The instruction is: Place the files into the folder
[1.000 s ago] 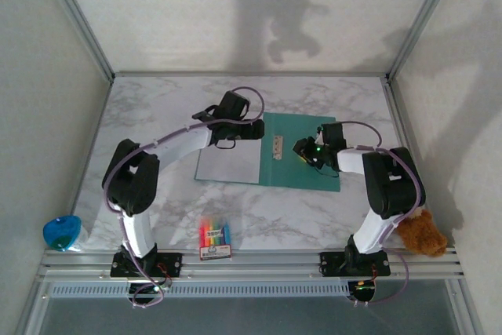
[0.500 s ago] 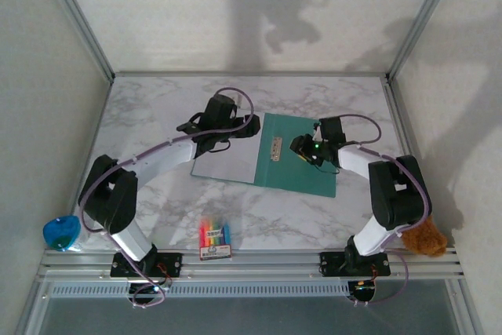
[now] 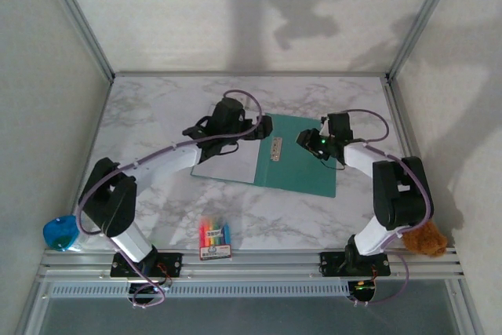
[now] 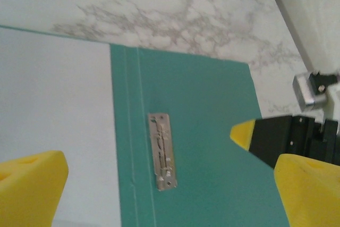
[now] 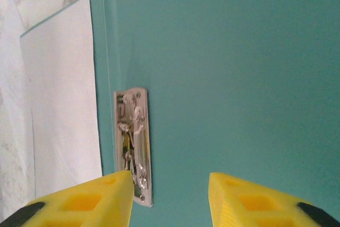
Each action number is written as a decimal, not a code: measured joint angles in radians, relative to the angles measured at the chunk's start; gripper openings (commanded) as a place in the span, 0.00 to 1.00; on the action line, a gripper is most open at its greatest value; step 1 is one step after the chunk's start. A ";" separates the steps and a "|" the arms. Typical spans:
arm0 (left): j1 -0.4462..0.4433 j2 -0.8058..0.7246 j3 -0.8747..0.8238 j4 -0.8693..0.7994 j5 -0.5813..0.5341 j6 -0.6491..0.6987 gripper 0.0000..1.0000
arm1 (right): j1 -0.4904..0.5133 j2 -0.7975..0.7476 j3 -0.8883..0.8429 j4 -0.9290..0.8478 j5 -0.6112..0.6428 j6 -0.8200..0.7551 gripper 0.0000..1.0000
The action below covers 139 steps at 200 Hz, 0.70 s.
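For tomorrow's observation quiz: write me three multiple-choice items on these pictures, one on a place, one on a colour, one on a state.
1. Where is the metal clip? A on the sheet; B on the folder, beside its spine; C on the table.
2. What colour is the folder? A red; B yellow; C teal.
3. How is the left gripper? A open, holding nothing; B shut on the sheet; C shut on the clip.
Key: 1 B, green card surrounds the clip; 2 C, it is teal in every view; 3 A, its fingers stand wide apart.
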 measured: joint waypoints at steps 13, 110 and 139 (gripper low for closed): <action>-0.024 0.041 0.020 -0.011 -0.002 -0.016 1.00 | -0.009 -0.019 -0.014 0.000 0.010 -0.001 0.42; -0.119 0.229 0.173 -0.218 -0.115 -0.111 1.00 | -0.061 -0.072 -0.084 0.023 0.030 0.003 0.43; -0.122 0.273 0.234 -0.258 -0.133 -0.126 0.89 | -0.062 -0.069 -0.086 0.032 0.035 0.006 0.43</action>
